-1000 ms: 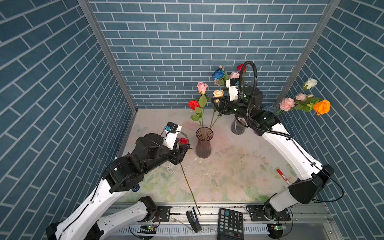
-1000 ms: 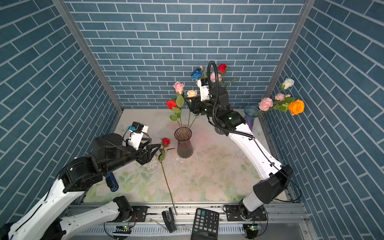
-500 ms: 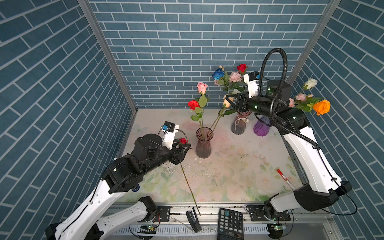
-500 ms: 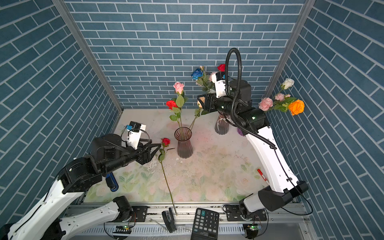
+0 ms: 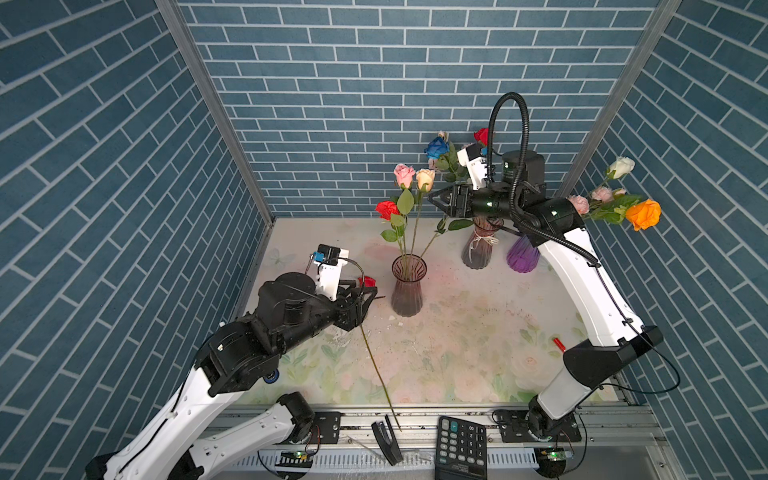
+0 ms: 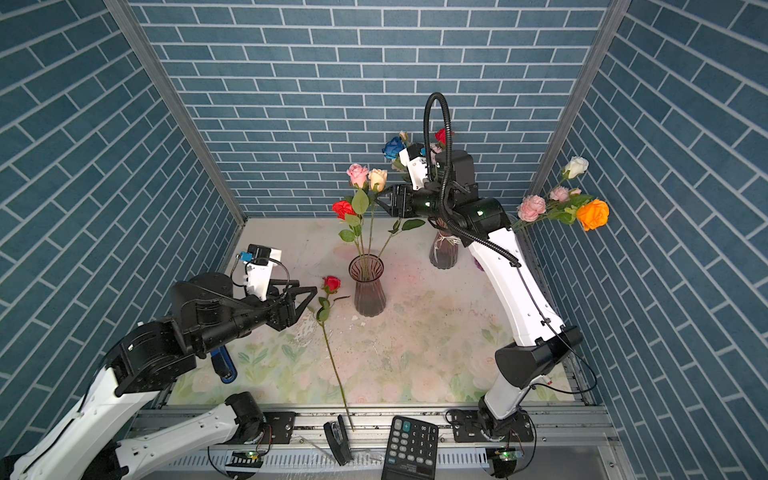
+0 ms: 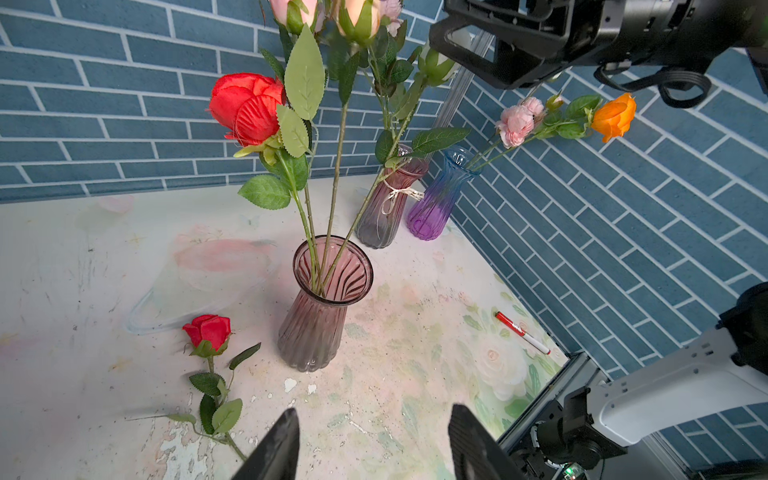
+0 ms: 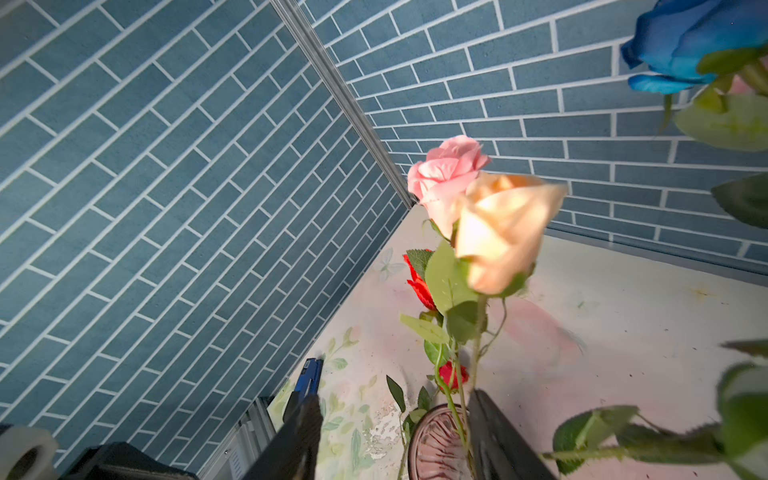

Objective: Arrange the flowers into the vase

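Left gripper (image 6: 306,296): fingers spread, nothing between them, well above the floral-print table mat (image 5: 457,353).
Loose flower: a red fabric rose on a long thin green stem (image 6: 331,284) lies flat on the mat. Its bloom is just past that gripper's tips, a little to one side.
Right gripper (image 5: 435,198): fingers apart and not clamped. The stem of a peach fabric rose (image 8: 505,232) runs close by one finger (image 8: 498,436); whether they touch cannot be told.
Vase: a ribbed smoky-pink glass vase (image 5: 408,291) stands below the right gripper's tips and just beyond the left's. It holds the peach rose, a pink rose (image 5: 404,173) and a red peony-like bloom (image 5: 387,209).
Risk, pickup: the flat stem is thin, so the left gripper's tips may slip off it or catch only a leaf.
Risk, vase: it looks top-heavy, and a sweep of the left gripper could tip it.
Risk, right side: a finger snagging the peach stem could drag it out.
Writing: the key marks on the black calculator (image 6: 409,449) are too small to read, and no brand is legible.
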You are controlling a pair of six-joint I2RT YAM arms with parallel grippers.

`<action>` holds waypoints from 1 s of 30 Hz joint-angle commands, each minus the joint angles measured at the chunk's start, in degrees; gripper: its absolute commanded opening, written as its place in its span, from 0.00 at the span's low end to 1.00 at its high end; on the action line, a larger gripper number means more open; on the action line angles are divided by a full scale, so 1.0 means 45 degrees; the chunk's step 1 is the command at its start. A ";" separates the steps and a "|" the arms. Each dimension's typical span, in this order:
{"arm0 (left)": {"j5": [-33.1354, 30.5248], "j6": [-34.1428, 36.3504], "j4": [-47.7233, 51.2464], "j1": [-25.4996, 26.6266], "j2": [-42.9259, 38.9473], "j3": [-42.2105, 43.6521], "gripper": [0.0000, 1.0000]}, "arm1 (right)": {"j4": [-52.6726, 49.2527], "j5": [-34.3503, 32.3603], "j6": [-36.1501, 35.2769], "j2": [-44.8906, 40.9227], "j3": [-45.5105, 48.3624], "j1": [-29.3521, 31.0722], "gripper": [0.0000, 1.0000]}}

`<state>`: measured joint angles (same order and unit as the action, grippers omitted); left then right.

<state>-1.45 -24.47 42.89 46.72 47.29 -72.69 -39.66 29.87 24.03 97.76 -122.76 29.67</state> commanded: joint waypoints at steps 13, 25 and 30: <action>0.0152 -0.0375 0.0742 -0.0109 0.0397 0.0943 0.61 | -0.0978 -0.1084 -0.1257 -0.2591 0.1283 -0.0149 0.61; 0.2475 -0.3368 -0.0171 -0.2552 0.3965 0.5454 0.40 | 0.0649 -0.4089 0.0466 -1.1098 1.4398 -0.0159 0.59; 0.2129 -0.3867 -0.1126 -0.2959 0.5331 0.6371 0.45 | 0.0850 -0.5856 0.1954 -1.2928 1.7785 -0.0149 0.59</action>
<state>7.57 -39.31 41.28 34.26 69.89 -44.56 -37.04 11.18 26.81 42.54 -46.83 29.08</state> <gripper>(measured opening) 0.448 0.590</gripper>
